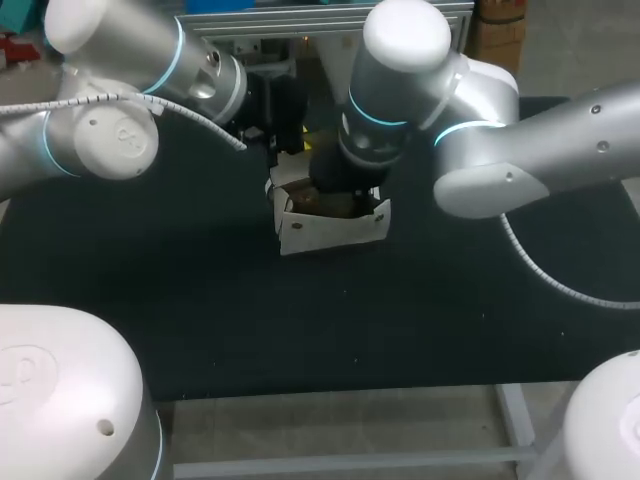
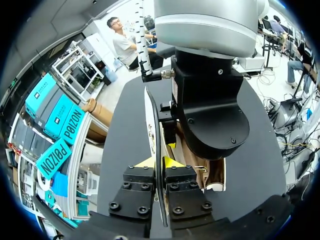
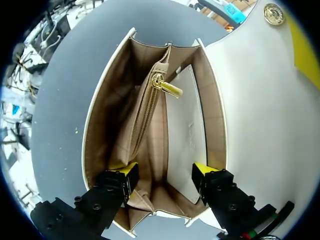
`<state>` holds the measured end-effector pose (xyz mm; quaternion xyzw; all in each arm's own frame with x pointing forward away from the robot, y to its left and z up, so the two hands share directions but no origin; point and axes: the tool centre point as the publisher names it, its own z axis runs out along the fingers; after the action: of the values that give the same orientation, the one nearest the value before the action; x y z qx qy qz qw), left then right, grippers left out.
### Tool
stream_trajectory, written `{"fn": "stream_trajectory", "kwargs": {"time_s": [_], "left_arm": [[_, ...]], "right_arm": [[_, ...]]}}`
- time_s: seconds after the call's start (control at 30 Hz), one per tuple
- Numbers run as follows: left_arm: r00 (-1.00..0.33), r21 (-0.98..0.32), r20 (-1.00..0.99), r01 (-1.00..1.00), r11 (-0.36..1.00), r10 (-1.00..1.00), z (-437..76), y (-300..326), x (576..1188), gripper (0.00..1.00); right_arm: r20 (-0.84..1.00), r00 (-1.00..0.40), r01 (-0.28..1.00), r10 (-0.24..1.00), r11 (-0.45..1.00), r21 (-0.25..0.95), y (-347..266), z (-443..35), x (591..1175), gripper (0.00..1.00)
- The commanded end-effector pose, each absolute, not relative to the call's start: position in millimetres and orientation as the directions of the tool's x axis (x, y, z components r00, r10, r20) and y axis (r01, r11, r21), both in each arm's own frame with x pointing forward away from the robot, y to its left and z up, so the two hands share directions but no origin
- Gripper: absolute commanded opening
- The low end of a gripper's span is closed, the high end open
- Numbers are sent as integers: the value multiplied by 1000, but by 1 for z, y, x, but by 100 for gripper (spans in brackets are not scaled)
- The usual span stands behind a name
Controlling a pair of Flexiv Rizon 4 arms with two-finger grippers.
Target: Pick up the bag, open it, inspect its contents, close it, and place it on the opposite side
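Observation:
A white bag (image 1: 335, 228) stands open in the middle of the black table. Its tan inside (image 3: 112, 115) shows a zipped middle pocket with a gold zip pull (image 3: 168, 88) and a flat white card (image 3: 187, 130) beside it. My left gripper (image 2: 161, 164) is shut on the edge of the raised white flap (image 2: 151, 120), holding it up behind the bag. My right gripper (image 3: 162, 172) points straight down into the bag's mouth, open, with one finger on each side of the zipped pocket. The flap's gold snap (image 3: 273, 14) shows beside the right gripper.
Black table cloth (image 1: 150, 300) lies bare around the bag, with free room to the left, right and front. The two arms crowd together over the bag at the back middle, and the right arm's wrist (image 2: 210, 100) hangs close ahead of my left gripper.

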<state>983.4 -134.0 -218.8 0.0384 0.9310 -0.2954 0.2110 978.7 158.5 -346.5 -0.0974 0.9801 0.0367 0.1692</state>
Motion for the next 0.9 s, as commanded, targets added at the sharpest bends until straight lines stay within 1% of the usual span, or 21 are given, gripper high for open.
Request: {"fn": "stream_trajectory", "kwargs": {"time_s": [0.03, 0.37, 0.63, 0.73, 0.77, 0.8, 0.83, 0.87, 0.9], "left_arm": [[-908, -536, -415, 197, 821, -53, -217, -135, 982, 0], [-909, -534, -413, 197, 822, -50, -217, -135, 983, 0], [-910, -533, -412, 198, 823, -48, -217, -135, 984, 0], [-910, -532, -411, 198, 823, -47, -217, -135, 985, 0], [-911, -532, -411, 198, 823, -46, -217, -136, 985, 0], [-911, -531, -411, 199, 823, -45, -217, -136, 985, 0], [-911, -531, -410, 199, 824, -45, -218, -136, 985, 0], [-911, -531, -410, 199, 824, -45, -218, -136, 986, 0], [-911, -531, -410, 198, 824, -45, -218, -136, 986, 0]], "right_arm": [[-334, -925, -203, -180, 979, 34, 159, -351, 981, 85], [-336, -924, -204, -182, 978, 33, 160, -350, 981, 85], [-340, -923, -205, -182, 978, 33, 160, -349, 982, 79], [-342, -922, -204, -180, 978, 33, 160, -348, 982, 73], [-344, -922, -203, -180, 979, 33, 160, -347, 982, 69], [-349, -920, -202, -178, 979, 33, 159, -347, 982, 56], [-355, -918, -199, -175, 979, 33, 159, -345, 982, 49], [-362, -916, -196, -171, 980, 34, 159, -344, 982, 47], [-366, -915, -195, -169, 980, 34, 158, -343, 982, 41]]}}
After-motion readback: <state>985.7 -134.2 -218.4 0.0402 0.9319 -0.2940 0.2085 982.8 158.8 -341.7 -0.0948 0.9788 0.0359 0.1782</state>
